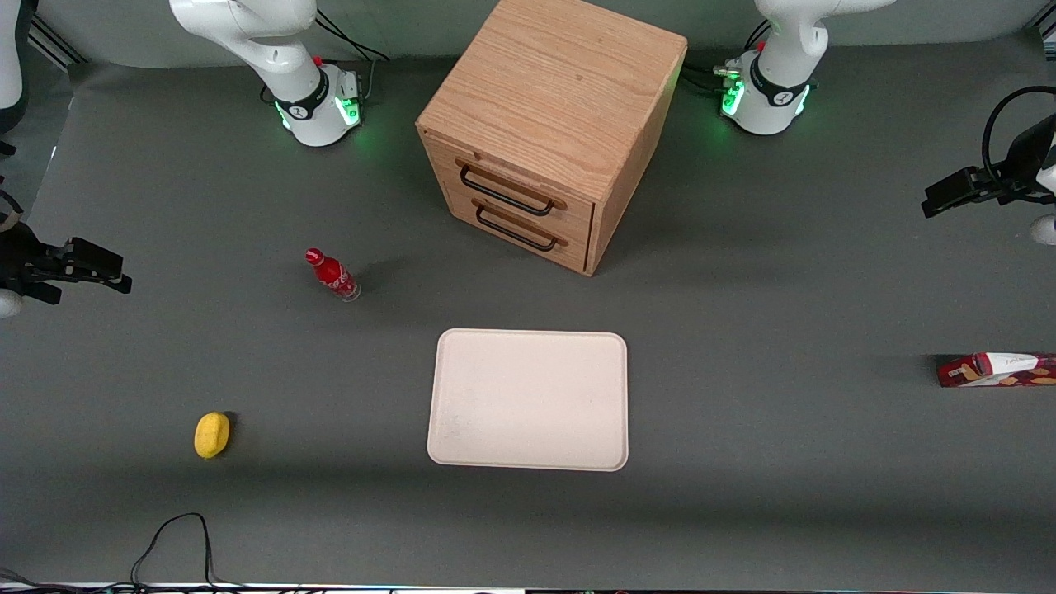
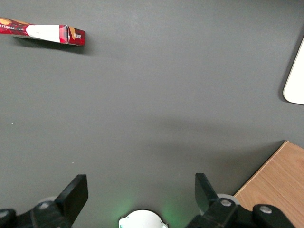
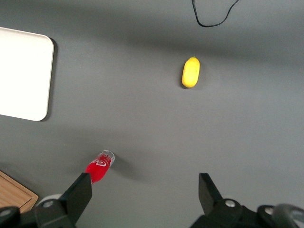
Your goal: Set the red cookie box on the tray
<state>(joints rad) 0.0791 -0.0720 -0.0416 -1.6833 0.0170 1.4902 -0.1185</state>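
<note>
- The black two-finger gripper (image 2: 137,192) is hanging high near the working arm's end of the table, wide open and holding nothing.
- The long dark-red cookie box (image 1: 998,370) is lying flat, well apart from the cream-white flat tray (image 1: 528,346).
- The tray is holding nothing.
- The wooden 2-drawer cabinet (image 1: 549,124) is sitting shut.

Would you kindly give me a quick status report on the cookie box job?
Gripper open, empty, raised over bare mat. Red cookie box lying flat toward working arm's end, untouched. Tray bare. Nothing between them.
</note>
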